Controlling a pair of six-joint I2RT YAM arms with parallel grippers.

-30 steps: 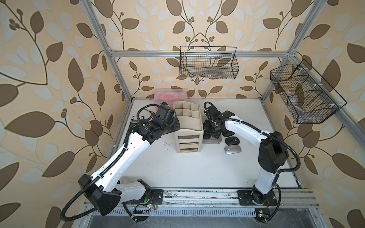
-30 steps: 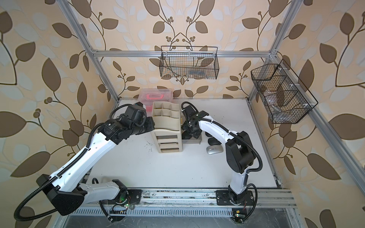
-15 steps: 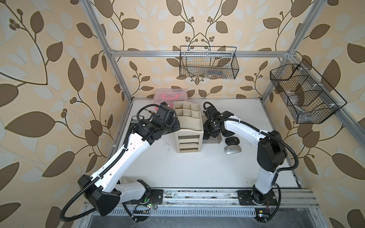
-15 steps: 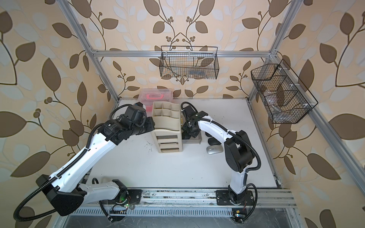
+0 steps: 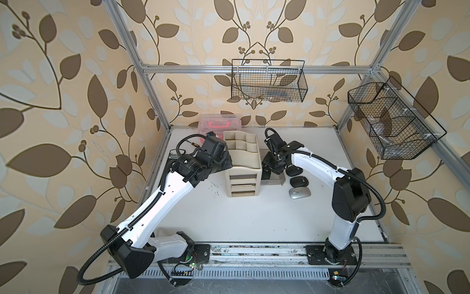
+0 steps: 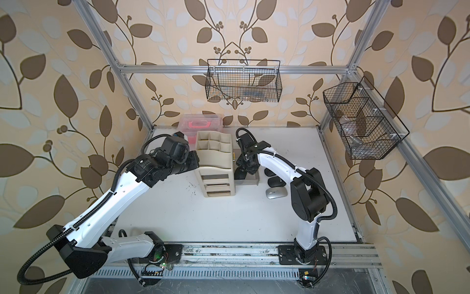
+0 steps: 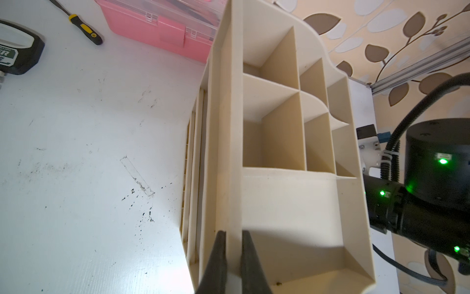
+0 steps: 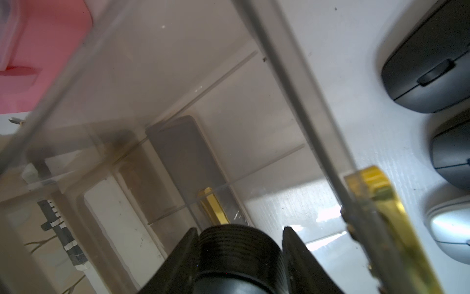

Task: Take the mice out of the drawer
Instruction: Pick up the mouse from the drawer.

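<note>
Partly cut off at right wrist view's edge: black mouse (image 8: 427, 73), dark grey mouse (image 8: 452, 157), silver mouse (image 8: 450, 229). Cannot identify blurred ribbed black thing (image 8: 239, 254) between right hand's (image 8: 239, 229) fingers, nor wire basket (image 5: 302, 84) contents in both top views.

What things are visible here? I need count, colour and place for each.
black mice: two, black, on table right of clear drawer
silver mouse: one, silver, at that row's front end
black item: one, between right gripper's fingers, unidentified
clear drawer: one, transparent, beside organizer
organizer: one, beige, table centre
box: one, pink, behind organizer
wire baskets: two, black, hung on frame
screwdriver: one, yellow-black, table's left rear
table: one, white
left gripper: black, shut on organizer wall
right gripper: black, part open around black item, at drawer
</note>
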